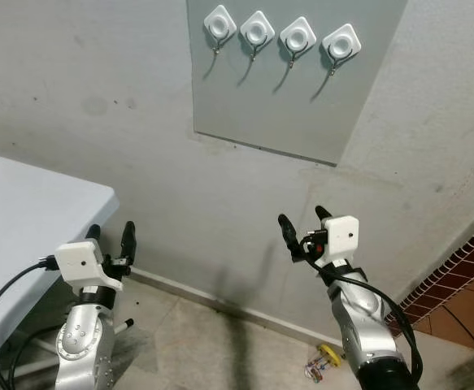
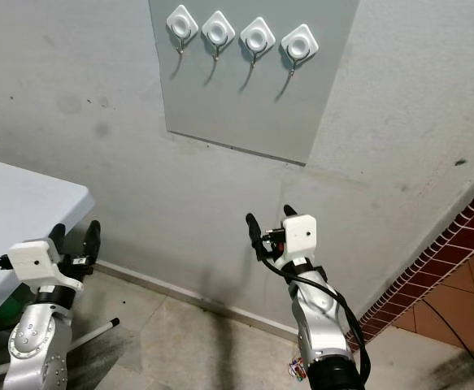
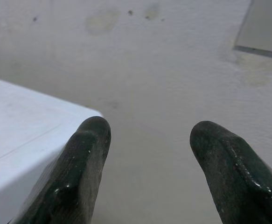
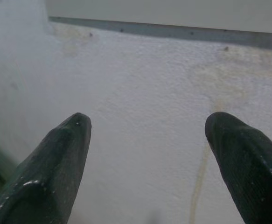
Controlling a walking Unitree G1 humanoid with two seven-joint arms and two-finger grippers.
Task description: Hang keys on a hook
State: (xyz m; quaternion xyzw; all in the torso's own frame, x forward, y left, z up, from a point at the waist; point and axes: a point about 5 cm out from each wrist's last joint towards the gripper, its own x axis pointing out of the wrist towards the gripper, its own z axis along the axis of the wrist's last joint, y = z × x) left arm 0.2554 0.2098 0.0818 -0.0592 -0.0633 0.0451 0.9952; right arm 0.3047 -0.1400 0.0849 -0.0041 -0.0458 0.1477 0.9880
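A grey panel [image 1: 302, 89] on the wall carries a row of several white hooks [image 1: 255, 31], all bare. A bunch of keys [image 1: 323, 361] with a yellow tag lies on the floor beside my right arm's base. My right gripper [image 1: 303, 223] is raised below the panel, open, with nothing between its fingers [image 4: 56, 163]. My left gripper [image 1: 110, 236] is held up at the lower left, beside the white table, also open and empty.
A white table [image 1: 25, 211] stands at the left, its corner close to my left gripper. A white rod [image 2: 94, 331] lies on the tiled floor under it. A red brick wall edge [image 1: 472, 260] runs at the lower right.
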